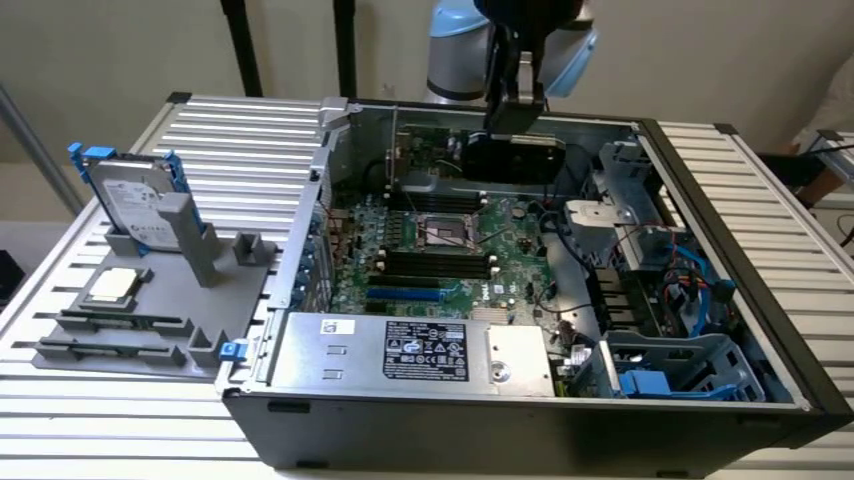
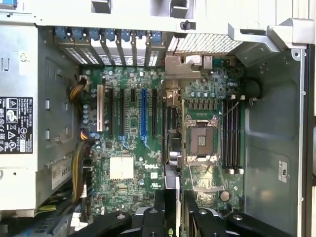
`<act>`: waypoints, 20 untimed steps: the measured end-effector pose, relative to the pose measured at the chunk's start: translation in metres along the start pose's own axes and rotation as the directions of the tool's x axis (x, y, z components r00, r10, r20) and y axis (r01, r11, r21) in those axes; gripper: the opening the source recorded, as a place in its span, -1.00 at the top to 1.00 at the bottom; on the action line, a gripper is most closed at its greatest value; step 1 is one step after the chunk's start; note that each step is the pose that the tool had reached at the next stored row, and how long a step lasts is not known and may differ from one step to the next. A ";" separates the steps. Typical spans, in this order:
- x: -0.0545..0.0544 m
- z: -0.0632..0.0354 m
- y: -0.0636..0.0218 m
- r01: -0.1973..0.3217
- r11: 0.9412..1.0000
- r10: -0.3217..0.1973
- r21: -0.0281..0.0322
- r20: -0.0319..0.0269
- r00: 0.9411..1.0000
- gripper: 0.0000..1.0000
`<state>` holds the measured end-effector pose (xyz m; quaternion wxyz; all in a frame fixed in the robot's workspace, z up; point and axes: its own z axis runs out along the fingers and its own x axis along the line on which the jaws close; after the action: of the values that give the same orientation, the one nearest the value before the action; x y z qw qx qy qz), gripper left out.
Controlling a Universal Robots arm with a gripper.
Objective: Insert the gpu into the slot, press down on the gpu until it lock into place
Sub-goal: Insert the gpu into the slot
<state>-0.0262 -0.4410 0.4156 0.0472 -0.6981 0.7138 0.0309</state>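
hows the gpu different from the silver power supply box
Colour: the gpu is black; the power supply box is silver with a label.
Pose: the gpu hangs in the gripper above the motherboard; the power supply box sits in the case by its near wall.
Size: the gpu looks smaller than the power supply box.
Both are rectangular.

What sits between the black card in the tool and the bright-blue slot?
In the wrist view, one black connector slot lies between the thin black card in the tool and the long bright-blue plastic slot.
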 end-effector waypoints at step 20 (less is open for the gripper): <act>0.033 0.0308 0.0386 0.000 1.000 0.000 0.001 0.000 1.000 0.48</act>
<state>-0.0647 -0.4700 0.3805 0.0475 -0.6980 0.7138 0.0307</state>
